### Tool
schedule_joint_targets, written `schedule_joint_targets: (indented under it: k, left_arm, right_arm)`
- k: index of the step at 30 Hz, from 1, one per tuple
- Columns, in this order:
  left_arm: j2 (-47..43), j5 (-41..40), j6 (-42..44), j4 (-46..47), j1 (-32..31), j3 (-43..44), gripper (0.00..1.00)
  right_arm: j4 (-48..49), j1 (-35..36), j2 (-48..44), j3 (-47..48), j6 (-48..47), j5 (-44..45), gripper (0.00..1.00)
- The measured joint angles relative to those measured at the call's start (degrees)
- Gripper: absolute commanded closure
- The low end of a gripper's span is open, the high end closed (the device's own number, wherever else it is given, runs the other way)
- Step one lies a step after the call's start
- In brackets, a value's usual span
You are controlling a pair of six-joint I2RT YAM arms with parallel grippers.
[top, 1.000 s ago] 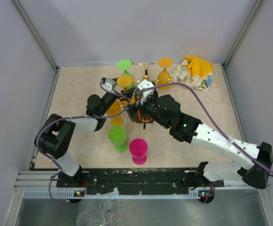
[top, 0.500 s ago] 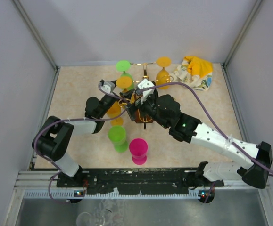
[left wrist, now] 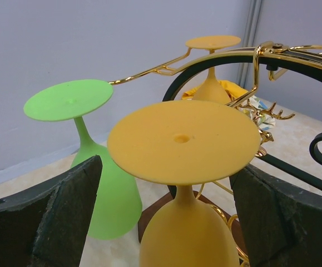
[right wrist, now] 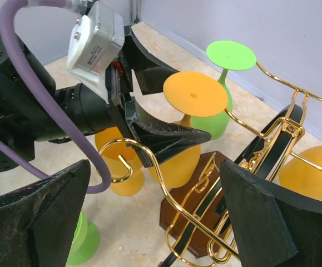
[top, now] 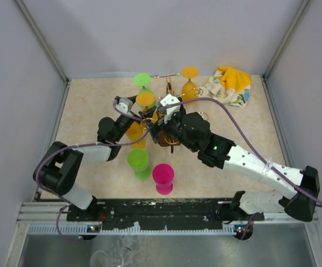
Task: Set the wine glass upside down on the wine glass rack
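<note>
The wine glass rack (top: pixel 168 87) stands mid-table, gold arms around a dark oval frame (left wrist: pixel 294 55), also in the right wrist view (right wrist: pixel 272 139). A green glass (top: pixel 142 79) and an orange glass (top: pixel 189 72) hang upside down from its far arms. My left gripper (top: pixel 140 113) is open around the bowl of a second orange wine glass (left wrist: pixel 183 139), foot-up beside the rack's wooden base (right wrist: pixel 199 183); gold wire shows around its stem. My right gripper (right wrist: pixel 155 217) is open, its fingers straddling a curled gold arm (right wrist: pixel 116 161) without touching it.
An orange glass (top: pixel 135 133), a green glass (top: pixel 138 161) and a pink glass (top: pixel 163 177) stand on the table in front of the rack. A crumpled yellow and white cloth (top: pixel 227 83) lies at the back right. Grey walls enclose the table.
The rack's far arms and both hanging glasses have swung slightly left. My left gripper has shifted a little left with the orange glass. The right gripper has barely moved.
</note>
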Motion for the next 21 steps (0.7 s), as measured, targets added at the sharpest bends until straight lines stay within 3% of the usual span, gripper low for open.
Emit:
schedule_joint_targets:
  k: [21]
  left_arm:
    - [-4.7, -1.4, 0.9, -1.1, 3.7, -5.6, 0.00]
  right_arm:
    - [-0.4, 0.2, 0.0, 0.0, -0.3, 1.9, 0.01]
